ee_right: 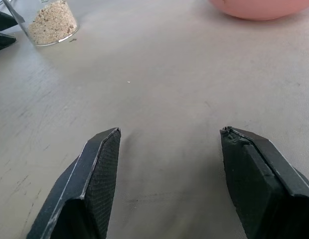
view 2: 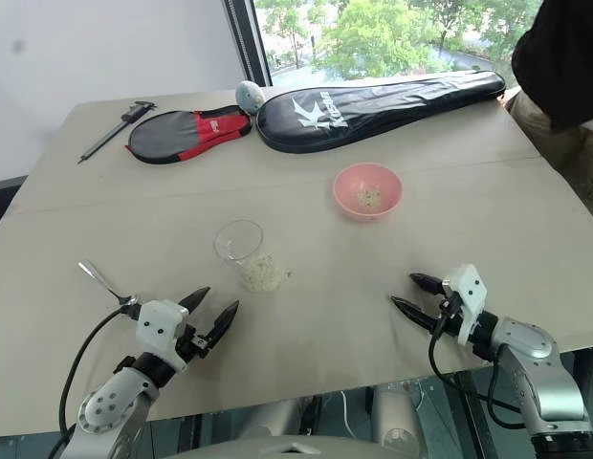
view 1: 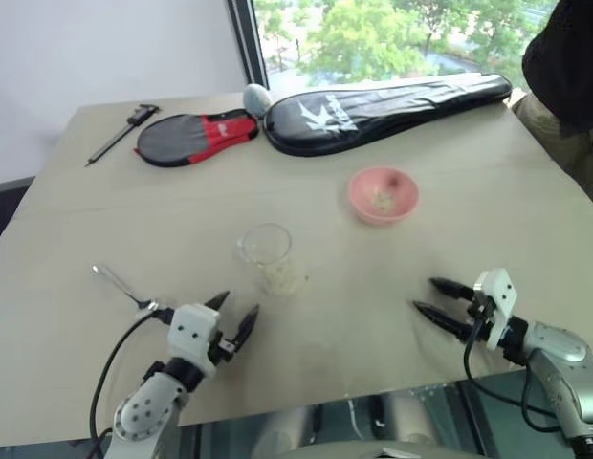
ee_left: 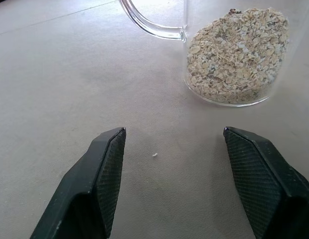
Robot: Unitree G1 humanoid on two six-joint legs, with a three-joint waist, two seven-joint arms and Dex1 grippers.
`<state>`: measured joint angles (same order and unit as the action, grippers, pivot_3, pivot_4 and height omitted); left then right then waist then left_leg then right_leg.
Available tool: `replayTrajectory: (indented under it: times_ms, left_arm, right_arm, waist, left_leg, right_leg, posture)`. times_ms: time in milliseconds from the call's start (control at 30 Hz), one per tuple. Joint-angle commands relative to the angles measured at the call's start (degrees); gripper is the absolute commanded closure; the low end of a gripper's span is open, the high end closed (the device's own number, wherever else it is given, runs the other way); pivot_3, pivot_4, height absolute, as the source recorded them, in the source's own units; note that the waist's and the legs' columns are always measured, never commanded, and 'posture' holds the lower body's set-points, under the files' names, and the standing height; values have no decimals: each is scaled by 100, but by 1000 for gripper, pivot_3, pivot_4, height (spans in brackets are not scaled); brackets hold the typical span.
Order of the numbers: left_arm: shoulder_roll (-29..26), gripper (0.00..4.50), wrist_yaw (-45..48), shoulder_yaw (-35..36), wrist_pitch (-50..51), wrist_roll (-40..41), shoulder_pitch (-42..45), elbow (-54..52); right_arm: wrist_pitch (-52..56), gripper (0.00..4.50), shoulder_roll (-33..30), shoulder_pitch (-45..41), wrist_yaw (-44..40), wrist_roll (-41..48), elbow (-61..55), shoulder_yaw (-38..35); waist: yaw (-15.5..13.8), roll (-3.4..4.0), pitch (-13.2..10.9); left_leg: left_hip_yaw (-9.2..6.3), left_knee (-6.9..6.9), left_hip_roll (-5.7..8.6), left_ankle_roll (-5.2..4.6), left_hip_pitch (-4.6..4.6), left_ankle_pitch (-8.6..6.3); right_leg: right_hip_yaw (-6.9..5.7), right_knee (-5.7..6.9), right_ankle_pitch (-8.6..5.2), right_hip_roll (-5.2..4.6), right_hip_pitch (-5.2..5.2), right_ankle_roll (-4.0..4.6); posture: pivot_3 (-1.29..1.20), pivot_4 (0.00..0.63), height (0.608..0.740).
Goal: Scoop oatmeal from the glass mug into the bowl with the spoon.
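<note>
- The left gripper (view 1: 236, 315) hovers low over the near left part of the table, its two black fingers (ee_left: 102, 174) spread wide with nothing between them, only bare surface.
- The right gripper (view 1: 435, 297) hangs over the near right part of the table, its black fingers (ee_right: 97, 174) equally wide apart and empty, tips aimed toward the middle.
- Just ahead of the left fingers stands the small clear glass mug (view 1: 266, 251) with a curved handle, upright on the table; it is near but not touched.
- The pale beige flaky oatmeal (ee_left: 234, 55) fills the lower part of the mug, and one stray flake lies on the table between the left fingers.
- The slim shiny silver metal spoon (view 1: 120, 285) lies flat on the table to the left of the left gripper, its handle running away from the wrist; it is not gripped.
- The small round pink bowl (view 1: 383, 195) sits farther back and to the right of the mug, well apart from both grippers, with a few flakes inside.
- The wide light beige table (view 1: 488, 191) carries everything.
- Along its far edge lie a long black racket cover (view 1: 392, 107), a shorter black and red racket cover (view 1: 196, 137) and a black caliper-like tool (view 1: 122, 132).
</note>
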<state>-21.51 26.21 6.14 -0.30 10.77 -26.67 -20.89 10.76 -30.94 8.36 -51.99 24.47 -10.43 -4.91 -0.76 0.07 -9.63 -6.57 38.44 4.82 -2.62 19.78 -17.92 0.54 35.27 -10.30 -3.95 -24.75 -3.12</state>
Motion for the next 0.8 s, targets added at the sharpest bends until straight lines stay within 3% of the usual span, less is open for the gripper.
replayTrajectory:
  times_ms: [33,800]
  left_arm:
    - [17,1292,-16,-24,54,-66,-177,42]
    - [340,1292,-312,278,-124,150,-368,-263]
  right_arm:
    - [-107,1292,-45,-42,-47,20,-134,-35]
    - [-145,1292,-96,-313,-242,-83,-65,88]
  waist:
    - [0,0,0]
    - [3,-2,-1]
  left_leg:
    - [0,0,0,0,0,0]
    - [4,0,0,-2,0,1]
  right_leg:
    - [0,0,0,0,0,0]
    - [2,0,0,0,0,0]
  posture:
    - [0,150,740]
    - [0,150,740]
